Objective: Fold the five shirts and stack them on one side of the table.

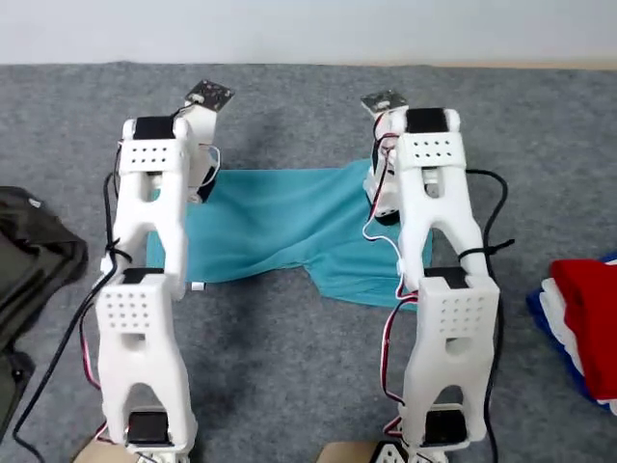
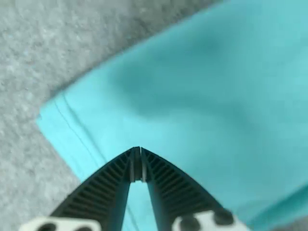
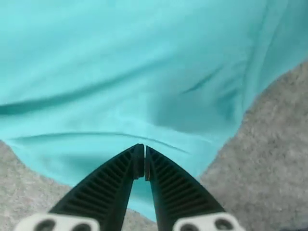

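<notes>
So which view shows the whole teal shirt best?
The high view: the teal shirt lies spread on the table, most of its outline visible. The left wrist view gives a close-up of one hemmed corner, the right wrist view a close-up of an edge.

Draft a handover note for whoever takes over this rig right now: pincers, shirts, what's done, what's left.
Left pincer: shut, over a hemmed corner of the teal fabric shirt.
Right pincer: shut, over that shirt's other end.
The teal shirt lies spread between the arms on the grey carpeted table.
Done: a folded red, white and blue shirt stack sits at the right edge.
Left: fold and stack the teal shirt. The dark crumpled garment pile at the left edge looks unfolded.
</notes>
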You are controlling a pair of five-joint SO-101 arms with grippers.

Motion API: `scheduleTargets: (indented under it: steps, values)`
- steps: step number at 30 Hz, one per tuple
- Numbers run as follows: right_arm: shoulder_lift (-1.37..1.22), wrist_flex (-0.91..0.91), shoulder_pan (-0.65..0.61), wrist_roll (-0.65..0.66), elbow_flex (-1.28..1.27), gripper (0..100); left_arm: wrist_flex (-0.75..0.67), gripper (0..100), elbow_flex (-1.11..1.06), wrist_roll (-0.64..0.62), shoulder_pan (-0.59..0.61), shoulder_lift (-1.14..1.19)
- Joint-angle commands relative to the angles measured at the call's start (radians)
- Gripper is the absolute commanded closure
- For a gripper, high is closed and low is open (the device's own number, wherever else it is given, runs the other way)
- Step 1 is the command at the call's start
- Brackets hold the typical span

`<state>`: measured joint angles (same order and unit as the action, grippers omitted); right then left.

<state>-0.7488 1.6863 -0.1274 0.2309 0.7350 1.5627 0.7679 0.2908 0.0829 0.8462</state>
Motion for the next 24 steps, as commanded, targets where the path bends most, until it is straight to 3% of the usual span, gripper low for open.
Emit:
scheduleTargets:
  steps: [1, 12, 19, 24]
  values:
    - [-0.025, -0.041, -0.005, 0.011, 0.009, 98.8, 0.009, 100, 0.176, -0.009, 0.028, 0.081]
    - [-0.131, -0.076, 0.053, 0.011, 0.011, 98.8, 0.083, 100, 0.492, -0.003, 0.080, 0.342]
    - [-0.128, -0.053, 0.136, 0.012, 0.011, 98.8, 0.091, 100, 0.526, -0.003, 0.081, 0.367]
    - [-0.108, 0.027, 0.122, 0.068, 0.037, 98.8, 0.110, 100, 0.539, -0.011, 0.089, 0.365]
